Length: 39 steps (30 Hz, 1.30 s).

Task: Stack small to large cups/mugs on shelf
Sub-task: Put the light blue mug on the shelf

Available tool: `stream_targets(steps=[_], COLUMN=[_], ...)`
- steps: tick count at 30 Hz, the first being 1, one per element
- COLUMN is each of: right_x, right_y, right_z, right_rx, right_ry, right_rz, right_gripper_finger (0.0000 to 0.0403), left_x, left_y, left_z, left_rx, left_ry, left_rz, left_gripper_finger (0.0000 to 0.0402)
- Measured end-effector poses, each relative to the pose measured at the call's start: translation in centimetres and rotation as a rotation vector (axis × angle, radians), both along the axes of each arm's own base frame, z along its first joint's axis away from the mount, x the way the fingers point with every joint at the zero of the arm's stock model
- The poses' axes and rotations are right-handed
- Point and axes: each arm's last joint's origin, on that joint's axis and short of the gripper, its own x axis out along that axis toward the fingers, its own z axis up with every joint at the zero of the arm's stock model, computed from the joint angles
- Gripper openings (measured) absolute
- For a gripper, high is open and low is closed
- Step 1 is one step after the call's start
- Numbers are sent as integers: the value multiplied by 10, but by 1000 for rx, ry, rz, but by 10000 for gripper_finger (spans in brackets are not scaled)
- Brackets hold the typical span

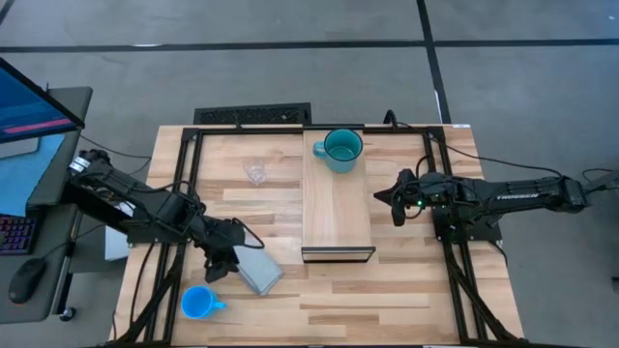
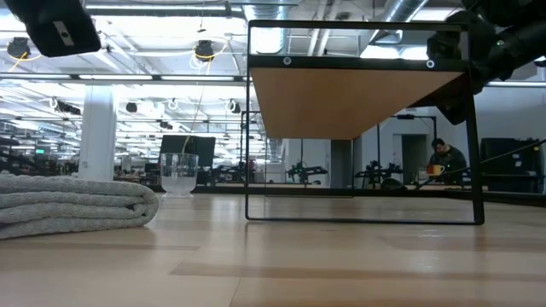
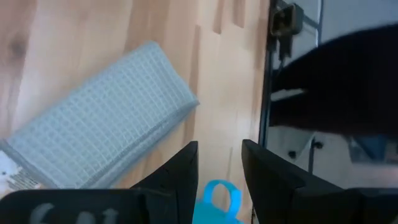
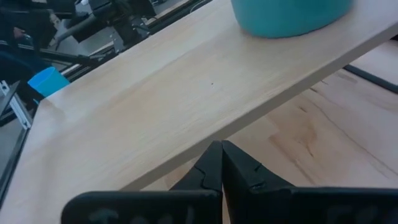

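Teal mug (image 1: 341, 149) stands on the shelf (image 1: 337, 208) as base; my left end effector (image 1: 218, 268), unclenched, hovers near the blue mug (image 1: 198, 304); my right end effector (image 1: 387, 198), clenched empty, waits beside the shelf.

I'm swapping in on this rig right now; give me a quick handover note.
Left gripper: open, empty, above the table between the blue mug and a grey cloth.
Right gripper: shut, empty, beside the shelf.
Done: teal mug stands on the shelf's far end.
Left: blue mug and glass cup, both on the tabletop, go into the stack.
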Motion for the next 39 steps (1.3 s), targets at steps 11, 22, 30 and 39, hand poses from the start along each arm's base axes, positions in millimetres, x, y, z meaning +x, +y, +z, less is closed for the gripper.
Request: stream_targets(steps=[11, 22, 30, 39], right_x=[-1, -1, -1, -1], right_y=[0, 0, 0, 0], right_z=[-2, -2, -2, -2], right_rx=[-1, -2, -2, 0], right_ry=[24, 28, 22, 20], right_rz=[-3, -5, -6, -6], right_gripper_finger=[24, 24, 24, 24], left_x=[-9, -18, -28, -34], left_y=[-29, -50, -57, -54], left_z=[-24, -45, -46, -47], left_rx=[-7, 110, 160, 249], left_ry=[236, 358, 356, 376], left_rz=[-220, -329, -384, -370], left_gripper_finger=[114, 114, 114, 114])
